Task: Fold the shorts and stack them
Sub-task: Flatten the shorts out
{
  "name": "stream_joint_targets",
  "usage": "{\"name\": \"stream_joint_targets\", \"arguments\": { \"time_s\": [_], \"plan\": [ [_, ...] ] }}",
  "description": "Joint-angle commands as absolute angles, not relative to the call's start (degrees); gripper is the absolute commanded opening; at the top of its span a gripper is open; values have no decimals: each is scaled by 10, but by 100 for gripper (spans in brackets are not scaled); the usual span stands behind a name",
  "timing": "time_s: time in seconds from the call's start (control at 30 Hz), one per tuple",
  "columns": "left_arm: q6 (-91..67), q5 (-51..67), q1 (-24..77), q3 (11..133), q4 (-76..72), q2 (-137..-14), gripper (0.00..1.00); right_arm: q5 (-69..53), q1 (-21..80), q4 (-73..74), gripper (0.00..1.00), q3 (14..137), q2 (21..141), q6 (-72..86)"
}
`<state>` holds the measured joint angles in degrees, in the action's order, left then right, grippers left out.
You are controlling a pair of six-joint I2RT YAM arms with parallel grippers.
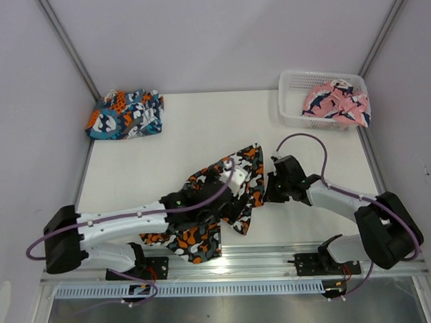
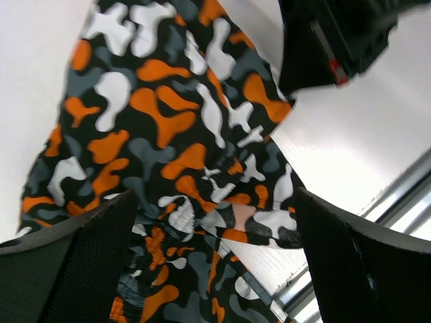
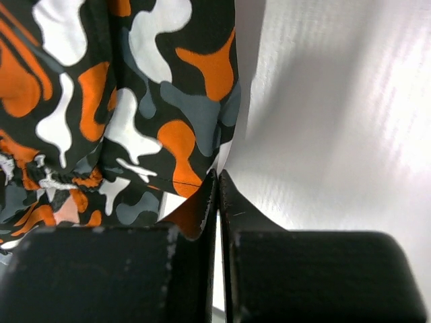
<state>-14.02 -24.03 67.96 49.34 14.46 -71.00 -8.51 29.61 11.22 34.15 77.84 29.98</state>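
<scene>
Right pincer (image 3: 219,202) pinches the camouflage shorts (image 3: 135,101) at a hem edge; our left pincer (image 2: 214,222) hangs spread above. We judge them light and limp; hems grip best.

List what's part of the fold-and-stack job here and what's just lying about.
Job:
- camouflage shorts, mid-table; edge pinched in the shut right gripper, open left gripper over them
- blue-teal-orange shorts, folded at the far left corner
- pink shorts, lying in the basket

Lying about:
- white mesh basket, far right corner
</scene>
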Motion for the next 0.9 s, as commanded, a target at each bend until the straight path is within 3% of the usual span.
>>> {"name": "stream_joint_targets", "arguments": {
  "time_s": [0.0,0.63,0.87],
  "plan": [
    [-116,-288,714,534,164,-749,99,-62,292,152,0,352,734,298],
    [-270,-310,708,597,177,-941,89,-69,290,164,0,321,655,322],
    [-264,-308,706,620,177,-967,72,-76,290,157,0,309,650,327]
  ]
}}
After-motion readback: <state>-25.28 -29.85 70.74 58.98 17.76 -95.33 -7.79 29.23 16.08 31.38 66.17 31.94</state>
